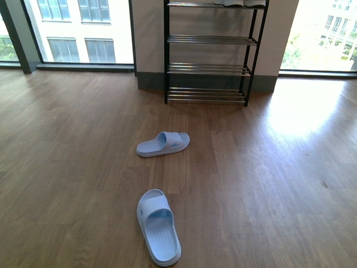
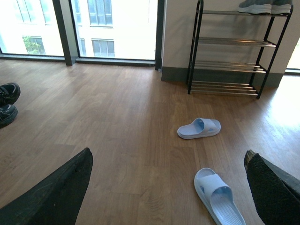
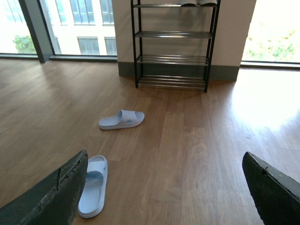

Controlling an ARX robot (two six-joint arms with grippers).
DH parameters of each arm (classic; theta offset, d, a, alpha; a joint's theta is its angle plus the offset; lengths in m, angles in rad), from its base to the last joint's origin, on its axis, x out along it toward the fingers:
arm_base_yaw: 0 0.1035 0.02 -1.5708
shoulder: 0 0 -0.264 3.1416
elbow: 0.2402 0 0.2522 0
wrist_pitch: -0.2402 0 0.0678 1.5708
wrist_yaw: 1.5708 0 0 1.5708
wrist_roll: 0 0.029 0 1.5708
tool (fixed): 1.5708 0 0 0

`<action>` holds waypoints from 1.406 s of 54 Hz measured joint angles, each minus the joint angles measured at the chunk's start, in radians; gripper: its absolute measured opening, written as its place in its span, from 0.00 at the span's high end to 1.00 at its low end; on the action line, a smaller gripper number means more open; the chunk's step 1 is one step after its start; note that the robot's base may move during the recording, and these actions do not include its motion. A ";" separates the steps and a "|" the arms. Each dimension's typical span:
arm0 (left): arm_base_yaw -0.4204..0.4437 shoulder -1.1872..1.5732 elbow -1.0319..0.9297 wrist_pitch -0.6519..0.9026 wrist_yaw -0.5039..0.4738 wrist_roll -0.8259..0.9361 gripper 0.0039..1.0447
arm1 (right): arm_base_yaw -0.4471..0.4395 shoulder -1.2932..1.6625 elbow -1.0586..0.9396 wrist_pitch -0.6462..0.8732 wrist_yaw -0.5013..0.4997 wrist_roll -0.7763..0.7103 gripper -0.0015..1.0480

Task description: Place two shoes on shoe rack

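Lying apart on the floor (image 1: 279, 184), the near slide (image 1: 159, 226) and the far slide (image 1: 163, 143) rest well short of the shoe rack (image 1: 207, 40) beyond them, grey sneakers (image 2: 265, 5) on its top tier. The left gripper (image 2: 167, 152) and right gripper (image 3: 165, 153) hang empty, jaws wide apart.

You have open wood floor (image 1: 268, 184) all round both pale blue slides. The near slide (image 1: 158, 226) and far slide (image 1: 163, 143) lie well apart, with a clear gap between them. The floor from the far slide up to the shoe rack (image 1: 209, 53) is bare. Grey sneakers (image 2: 264, 6) take up the rack's top tier; the tiers below show bare bars. The wall (image 1: 148, 39) closes the rack's back, and black side posts bound each tier. Black shoes (image 2: 8, 102) sit well away from the slides and rack.
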 joint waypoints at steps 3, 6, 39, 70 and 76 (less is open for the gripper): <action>0.000 0.000 0.000 0.000 0.000 0.000 0.09 | 0.000 0.000 0.000 0.000 0.000 0.000 0.09; 0.000 0.000 0.000 0.000 0.000 0.000 0.09 | 0.000 0.000 0.000 0.000 0.000 0.000 0.09; 0.000 0.000 0.000 0.000 0.000 0.000 0.09 | 0.000 0.000 0.000 0.000 0.003 0.000 0.09; 0.000 0.000 0.000 0.000 -0.002 0.000 0.09 | 0.000 0.000 0.000 0.000 -0.003 0.000 0.09; 0.000 0.000 0.000 0.000 -0.002 0.000 0.09 | 0.000 0.000 0.000 0.000 -0.002 0.000 0.09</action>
